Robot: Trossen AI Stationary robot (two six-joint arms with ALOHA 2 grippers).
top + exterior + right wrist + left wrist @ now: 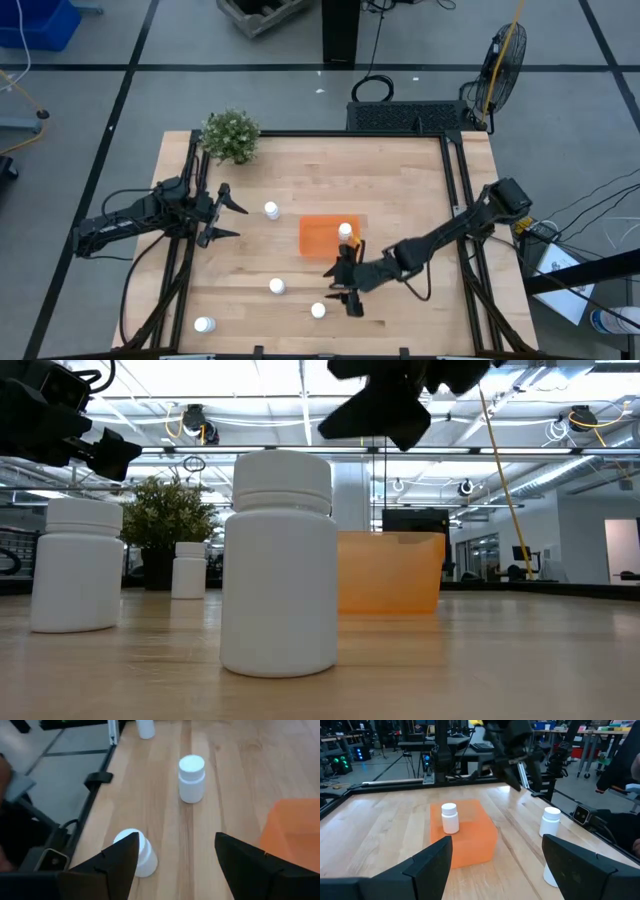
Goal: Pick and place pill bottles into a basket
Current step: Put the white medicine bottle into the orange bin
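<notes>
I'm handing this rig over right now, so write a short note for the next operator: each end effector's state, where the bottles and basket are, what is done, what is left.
Left end effector: open, empty, near the table's left edge, beside the green potted plant.
Right end effector: open, empty, hovering just in front of the shallow orange plastic basket.
Done: one small white pill bottle stands in the basket.
Left: four white pill bottles stand on the wooden table: one left of the basket, two in front of it, one at the front left corner. The bottle nearest the right end effector looks the likeliest next pick.
</notes>
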